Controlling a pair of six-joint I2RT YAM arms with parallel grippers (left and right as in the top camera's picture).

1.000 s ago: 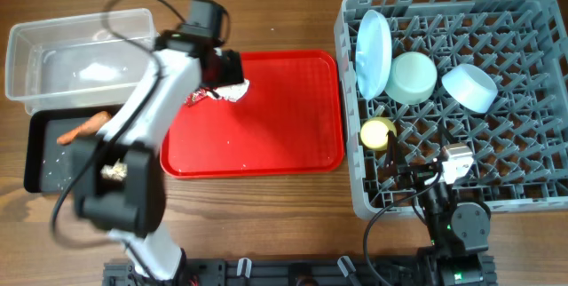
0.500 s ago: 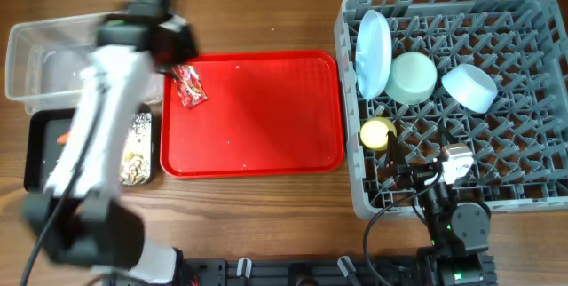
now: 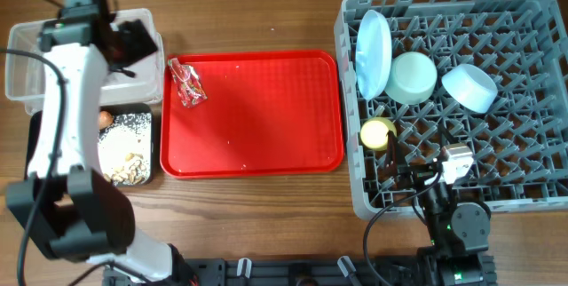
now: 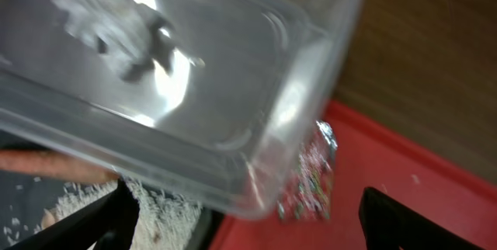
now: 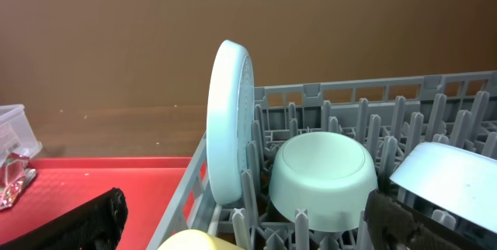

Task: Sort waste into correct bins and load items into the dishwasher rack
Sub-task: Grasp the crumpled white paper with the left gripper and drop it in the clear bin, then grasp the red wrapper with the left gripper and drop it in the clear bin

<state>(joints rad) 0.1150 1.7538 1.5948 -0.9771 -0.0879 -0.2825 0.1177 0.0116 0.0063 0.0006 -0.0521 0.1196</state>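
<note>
My left gripper point(image 3: 133, 42) point(image 4: 268, 223) is open and empty above the right end of the clear tub point(image 3: 27, 59) point(image 4: 256, 64). A crumpled white tissue point(image 4: 116, 21) lies inside the tub. The red shiny wrapper point(image 3: 188, 84) point(image 4: 311, 180) lies at the left end of the red tray. The black tray point(image 3: 158, 148) holds rice scraps point(image 3: 129, 144) point(image 4: 167, 219) and the carrot point(image 3: 105, 119) point(image 4: 46, 164). The grey rack point(image 3: 532, 188) holds the plate point(image 3: 374, 51) point(image 5: 229, 126), green bowl point(image 3: 414, 77) point(image 5: 322, 176), blue bowl point(image 3: 470, 88) point(image 5: 450, 180) and yellow cup point(image 3: 377, 132) point(image 5: 194, 241). My right gripper point(image 3: 404, 175) point(image 5: 248, 227) is open and empty over the rack's front. The spoon is out of view.
The flat red serving tray point(image 3: 257, 117) point(image 5: 101, 176) lies in the middle between the bins and the rack. The left arm reaches up along the left side over the black tray. Bare wooden table runs along the back.
My left arm has swung left from the red tray to above the clear tub. The wrapper is still at the tray's left end. The right arm has not moved.
</note>
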